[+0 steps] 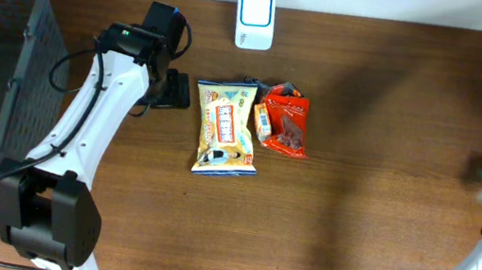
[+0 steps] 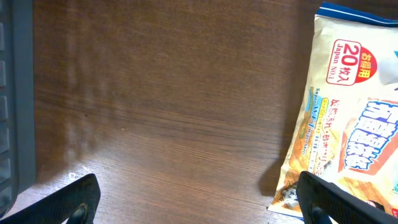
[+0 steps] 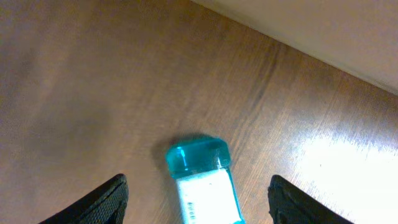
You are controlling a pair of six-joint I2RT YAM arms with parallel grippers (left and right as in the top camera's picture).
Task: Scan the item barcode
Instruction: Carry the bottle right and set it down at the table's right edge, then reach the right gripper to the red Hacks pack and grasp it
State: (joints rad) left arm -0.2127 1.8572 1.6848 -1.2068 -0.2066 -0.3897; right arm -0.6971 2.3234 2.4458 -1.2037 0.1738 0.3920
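Bottle (image 3: 200, 163) seemingly loose within right tool (image 3: 197, 190)

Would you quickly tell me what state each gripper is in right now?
Left gripper: open, holding nothing, beside the yellow snack bag.
Right gripper: open; the teal bottle shows between its fingers, not gripped.

The overhead camera looks straight down from high above on most of the wooden table (image 1: 353, 219), while the left wrist camera faces down close over the wood, sharing the yellow snack bag (image 2: 348, 112) with it, and the right wrist camera, also close, shares the teal bottle (image 3: 202, 180).
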